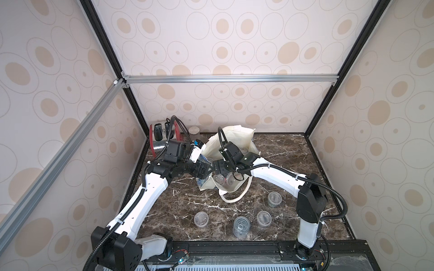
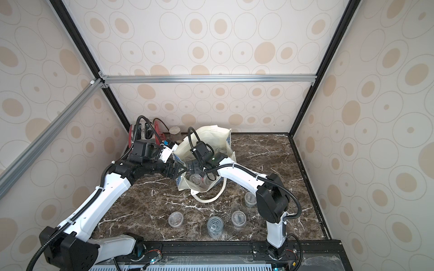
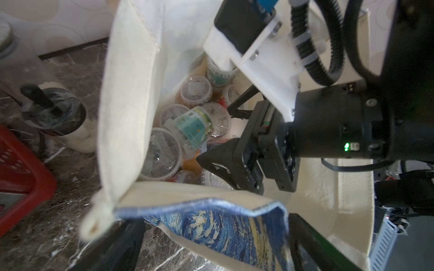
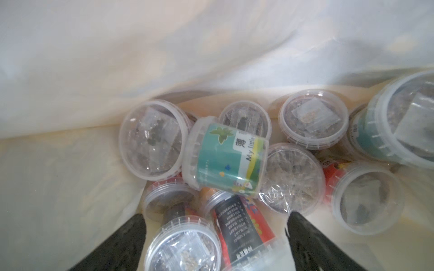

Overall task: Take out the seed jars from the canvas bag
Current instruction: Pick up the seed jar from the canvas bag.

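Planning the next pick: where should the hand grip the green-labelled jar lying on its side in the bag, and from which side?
Probably across its labelled middle, from above through the open mouth of the canvas bag. The green-labelled jar lies on its side atop other seed jars, round wall exposed, lid and base close against neighbours. The right hand hangs open above them.

white arms (image 1: 150,192), black joints (image 1: 311,201) (ribbed black cables (image 1: 272,166) zip-tied on).

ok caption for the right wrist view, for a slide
Open right tool poised over seed jars piled inside the canvas bag.
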